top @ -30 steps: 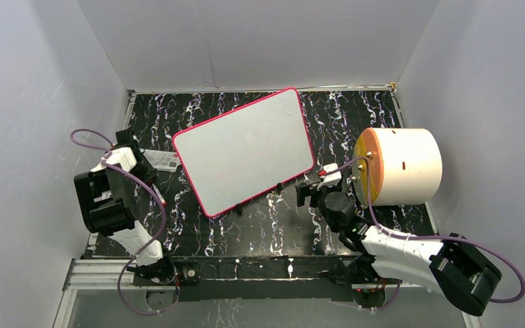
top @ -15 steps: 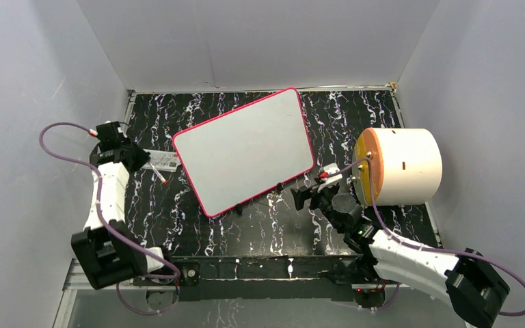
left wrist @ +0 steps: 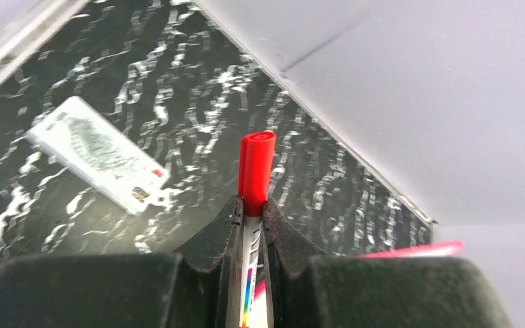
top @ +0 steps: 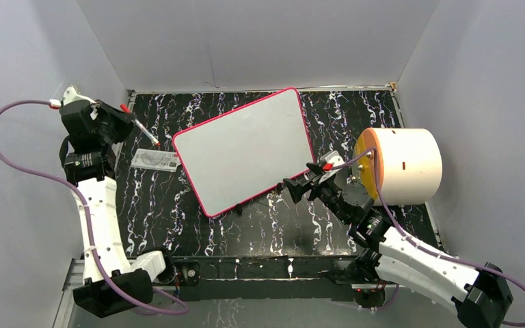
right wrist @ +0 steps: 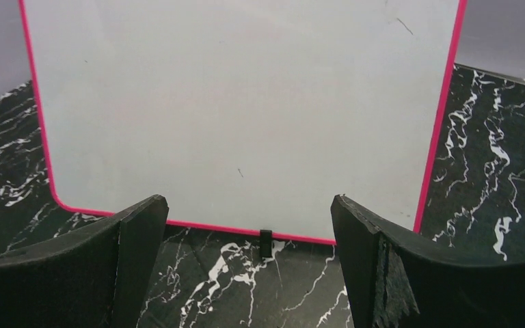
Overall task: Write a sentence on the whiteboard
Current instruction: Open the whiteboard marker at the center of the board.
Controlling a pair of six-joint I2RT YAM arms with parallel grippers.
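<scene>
Pink-framed whiteboard (top: 245, 152), plain white face, left claw (left wrist: 251, 203) pinching red-capped marker (left wrist: 256, 160), right claw (right wrist: 246, 205) spread wide

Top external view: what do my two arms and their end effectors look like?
Both the left arm and right arm have white link shells between chunky black joint housings, each trailed by a loose purple cable. A small red tab sits by the right wrist. The left end effector and right end effector each carry two matte black, wedge-shaped fingers.
</scene>
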